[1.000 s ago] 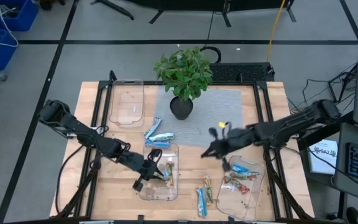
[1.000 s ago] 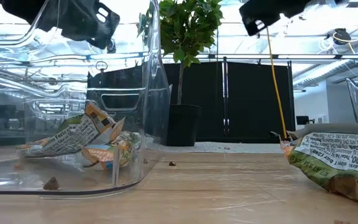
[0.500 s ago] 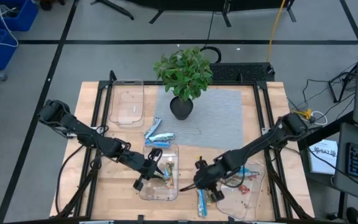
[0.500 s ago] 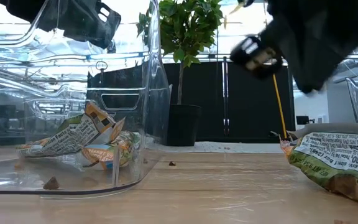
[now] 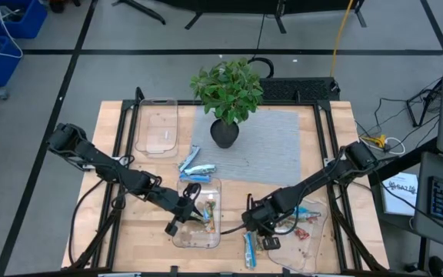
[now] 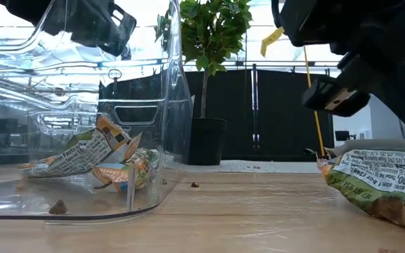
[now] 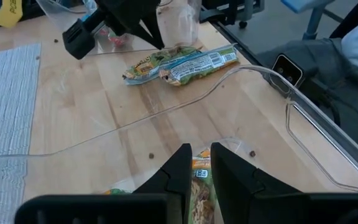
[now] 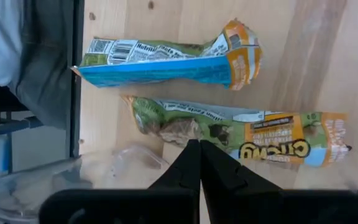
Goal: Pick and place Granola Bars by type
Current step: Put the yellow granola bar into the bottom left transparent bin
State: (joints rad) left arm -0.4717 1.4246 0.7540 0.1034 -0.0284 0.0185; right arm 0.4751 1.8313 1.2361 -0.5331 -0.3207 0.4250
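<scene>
The left gripper [image 5: 193, 208] hung above the middle clear tray [image 5: 183, 237], fingers nearly together around a green-yellow granola bar [image 7: 199, 186]. The right gripper [image 5: 251, 223], fingers together, hung over two bars [image 5: 253, 240] lying on the surface [image 5: 141, 223] beside the right tray [image 5: 314, 248], which held red-blue bars [image 5: 298, 221].

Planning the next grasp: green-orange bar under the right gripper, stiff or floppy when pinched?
Green-orange bar probably floppy at its crimped ends and firmer mid-body, where the wrapper bulges. Glossy foil may slip. It lies flat on the wood, so it is unlikely to roll.
</scene>
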